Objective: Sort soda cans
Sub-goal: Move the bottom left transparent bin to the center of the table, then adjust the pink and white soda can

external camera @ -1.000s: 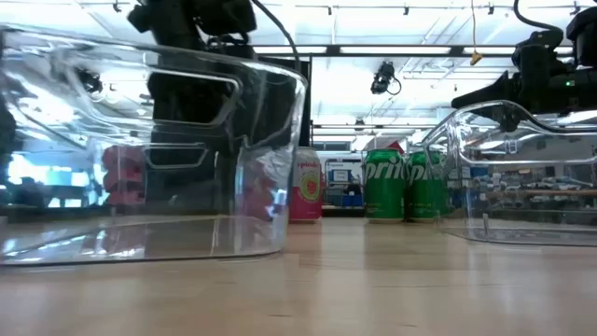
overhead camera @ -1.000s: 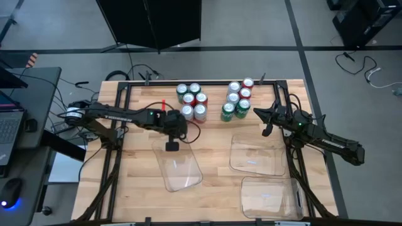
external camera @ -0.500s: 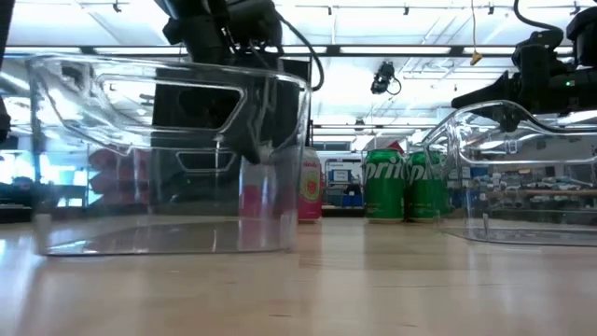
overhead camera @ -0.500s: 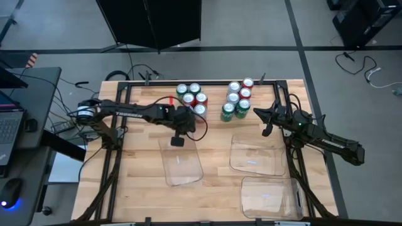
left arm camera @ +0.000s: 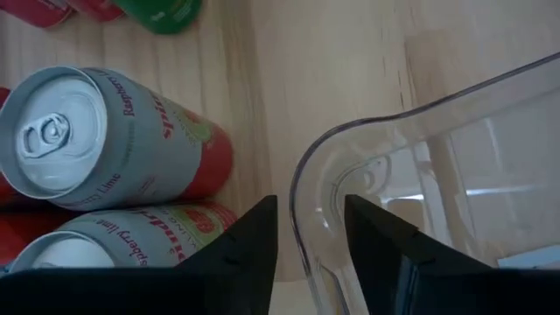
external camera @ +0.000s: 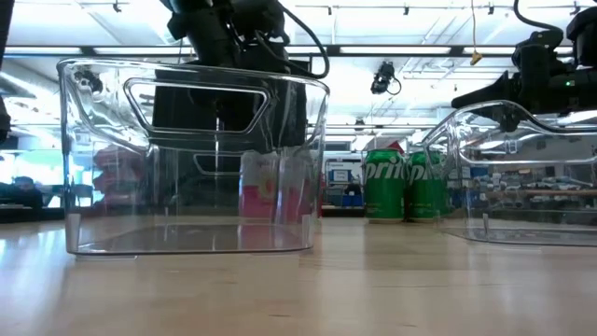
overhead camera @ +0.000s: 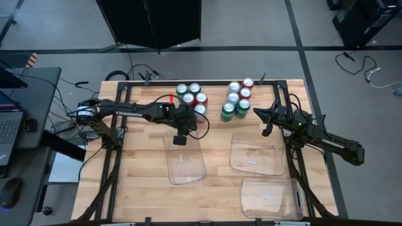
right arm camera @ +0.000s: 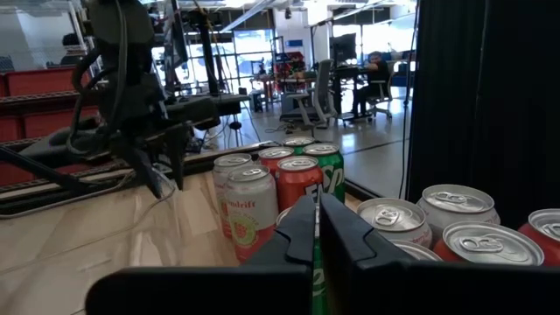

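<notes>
The soda cans stand upright in two clusters at the table's far side: a left cluster (overhead camera: 191, 100) and a right cluster (overhead camera: 237, 99), with green, red and silver-grey ones mixed. My left gripper (overhead camera: 179, 140) points steeply down over the far end of the left clear tray (overhead camera: 186, 160). It is open, one finger inside and one outside the tray's far wall (left arm camera: 302, 188), with a gap on each side. Silver-grey cans (left arm camera: 96, 140) stand just beyond it. My right gripper (overhead camera: 267, 122) hovers level at the table's right, shut and holding nothing.
Two more clear trays rest flat on the table's right half, one (overhead camera: 255, 154) in the middle right and one (overhead camera: 270, 196) at the near right corner. Bare wood lies at the table's left and between the left tray and the right ones.
My left gripper has gone toward the table's right and a little toward the far edge, dragging the left tray's far end with it. The tray has slid right along the table and turned, so that it now lies squarer to the table's edges.
</notes>
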